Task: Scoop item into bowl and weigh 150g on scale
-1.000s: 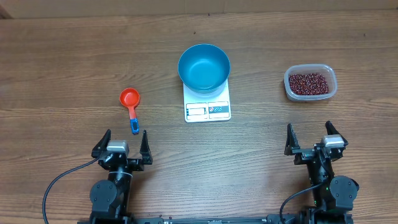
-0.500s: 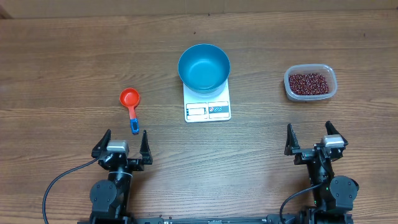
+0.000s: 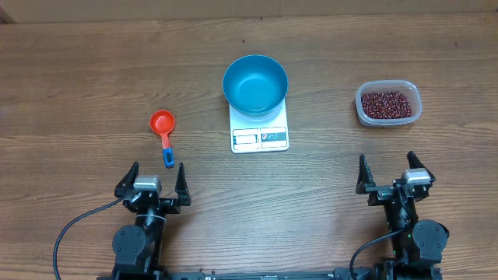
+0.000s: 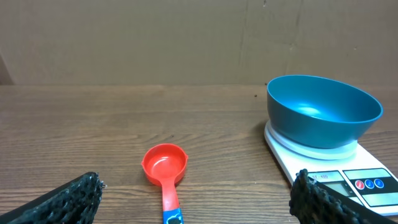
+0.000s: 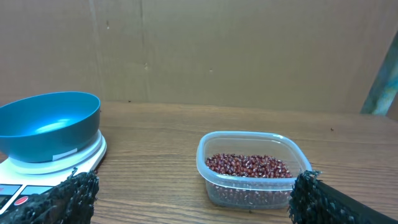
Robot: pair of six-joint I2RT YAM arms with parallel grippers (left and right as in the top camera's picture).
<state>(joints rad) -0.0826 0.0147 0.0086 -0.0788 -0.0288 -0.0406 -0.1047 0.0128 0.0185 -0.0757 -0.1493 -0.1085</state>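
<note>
Plainly no scooping has begun. Left of the scale (image 3: 260, 136), on its near side, the left claw (image 3: 155, 175) sits spread wide and empty. The red scoop (image 3: 163, 126) lies just beyond it, handle turned toward that claw, probably laid so for an easy pickup. The blue bowl (image 3: 255, 84) rests on the scale's platform, empty; it leaves the display strip at the near edge uncovered, so a reading could be seen. Right of the scale and well apart, the beans (image 3: 386, 103) lie in a clear tub (image 3: 362, 109). The right claw (image 3: 387, 167), nearer than the tub, also gapes wide, holding nothing. The surface (image 3: 93, 70) is brown wood grain, and beyond the scale stands a plain brown board wall (image 4: 155, 37).
</note>
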